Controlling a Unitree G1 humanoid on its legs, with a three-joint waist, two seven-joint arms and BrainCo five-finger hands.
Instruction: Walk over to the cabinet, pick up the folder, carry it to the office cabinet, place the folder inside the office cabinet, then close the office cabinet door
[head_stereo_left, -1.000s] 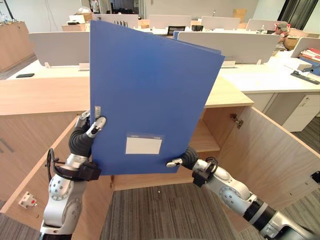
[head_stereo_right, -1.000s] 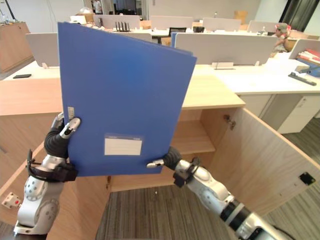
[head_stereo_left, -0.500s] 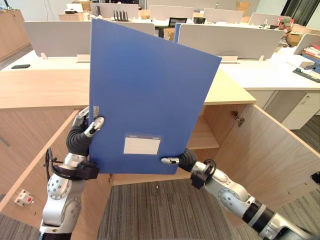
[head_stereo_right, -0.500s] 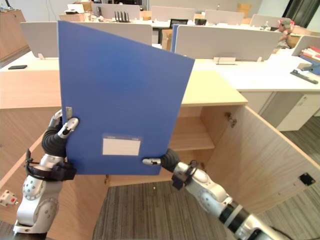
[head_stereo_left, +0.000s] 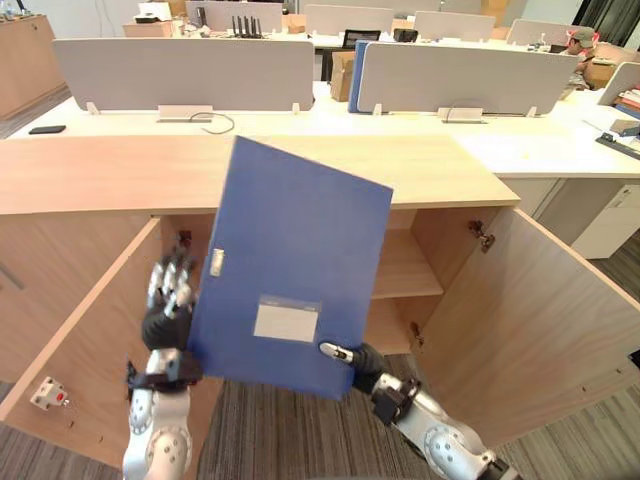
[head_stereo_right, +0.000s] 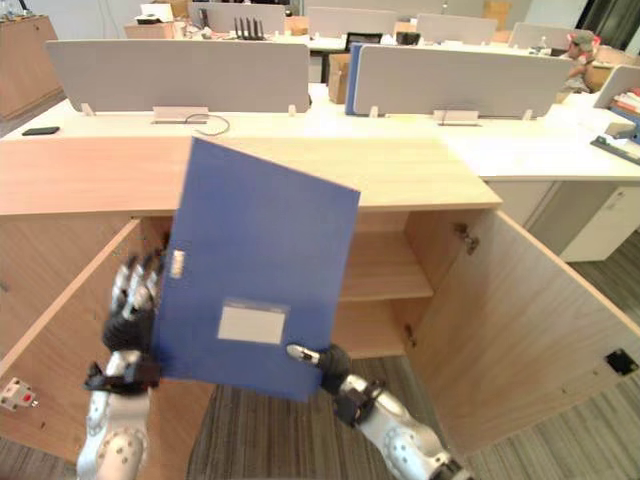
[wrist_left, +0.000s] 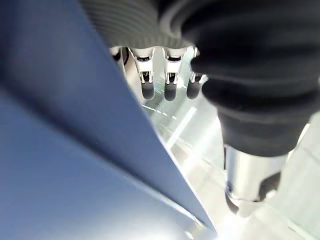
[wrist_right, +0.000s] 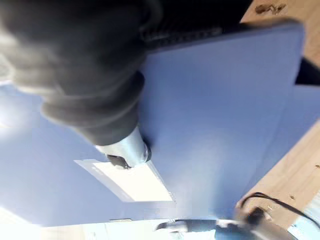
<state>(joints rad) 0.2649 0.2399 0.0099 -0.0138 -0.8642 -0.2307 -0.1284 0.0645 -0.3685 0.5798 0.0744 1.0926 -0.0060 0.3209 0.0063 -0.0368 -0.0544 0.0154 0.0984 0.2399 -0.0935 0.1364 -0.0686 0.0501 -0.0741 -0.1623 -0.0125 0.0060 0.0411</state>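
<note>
In front of the open office cabinet (head_stereo_left: 440, 240): blue folder (head_stereo_left: 295, 240) held upright but tilted, covering the left part of the opening, not yet inside.

Right hand (head_stereo_left: 360, 360) pinches the lower edge, thumb on the front cover just beside the white label (head_stereo_left: 285, 320); its fingers lie behind the cover, hidden. Left hand (head_stereo_left: 168, 300) is beside the left edge, fingers straight, moving clear rather than gripping.

Risks, judged:
- One pinch low down carries the load, so the folder may pivot or slip.
- The tilted top corner could catch the counter (head_stereo_left: 100, 175) edge or the shelf (head_stereo_left: 405, 275).
- The left door (head_stereo_left: 90, 330) crowds the left hand.
</note>
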